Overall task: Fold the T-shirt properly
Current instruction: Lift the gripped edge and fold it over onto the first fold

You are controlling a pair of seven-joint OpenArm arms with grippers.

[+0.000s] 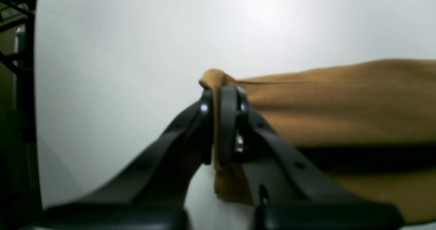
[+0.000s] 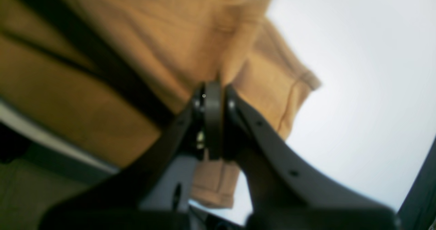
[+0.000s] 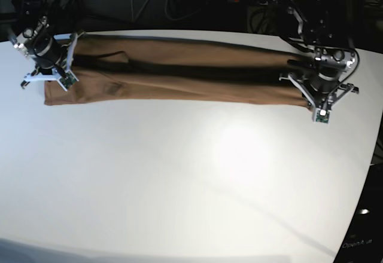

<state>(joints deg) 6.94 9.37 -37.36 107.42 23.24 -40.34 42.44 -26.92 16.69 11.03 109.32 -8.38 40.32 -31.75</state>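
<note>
T-shirt [image 3: 179, 72]: long band on counter [image 3: 191, 185], lengthwise fold done (crosswise folds remain). Left pincer [image 1: 219, 90] and right pincer [image 2: 213, 87] each clamp an end.

- The base view looks down from high in front onto the whole white surface [image 3: 197, 173], both arms at its far edge.
- The left wrist view sits right behind the black left gripper [image 1: 221, 97], facing along its fingers, low and very near the long tan-brown cotton T-shirt [image 1: 340, 104].
- The right wrist view rides behind the black right gripper [image 2: 218, 97], equally near, tilted and blurred.
- Each wrist view shares one end of the shirt with the base view.
</note>
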